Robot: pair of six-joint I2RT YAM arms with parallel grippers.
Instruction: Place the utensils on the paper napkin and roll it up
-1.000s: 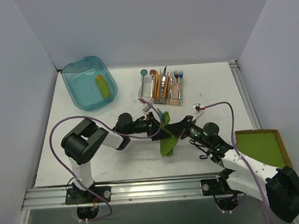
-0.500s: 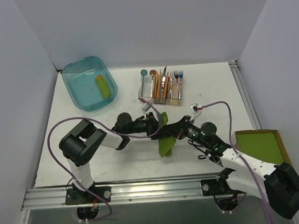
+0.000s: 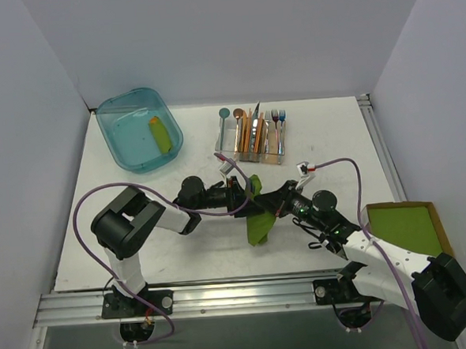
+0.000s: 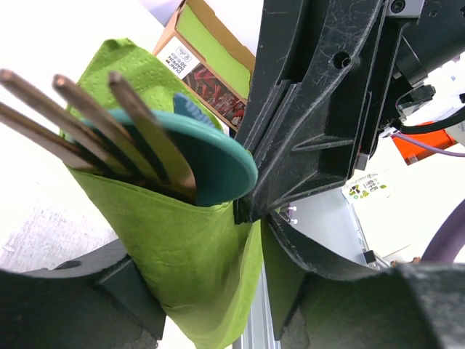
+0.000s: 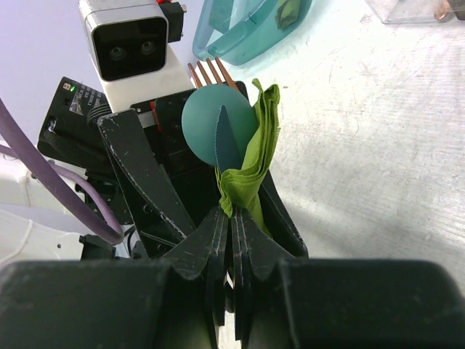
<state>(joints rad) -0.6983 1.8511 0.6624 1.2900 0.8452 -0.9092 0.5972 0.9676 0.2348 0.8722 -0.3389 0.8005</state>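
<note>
Clearly, the paper napkin (image 4: 196, 247) is thin and soft and would tear easily. It is held up above mid-tabletop (image 3: 182, 249), wrapped around the stiff, slippery copper fork (image 4: 87, 116) and teal spoon (image 4: 218, 163). The right gripper (image 5: 231, 214) is fully closed, pinching the napkin's folded edge. The left gripper (image 3: 240, 193) straddles the bundle with jaws partly apart; whether it presses, I cannot tell. I would hold it over the wrapped handles. The cutlery caddy (image 3: 250, 138) at the far edge is well apart.

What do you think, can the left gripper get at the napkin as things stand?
Probably yes: the napkin, wrapping fork and spoon, hangs between the left gripper's open fingers; the right gripper pinches only its edge.
</note>
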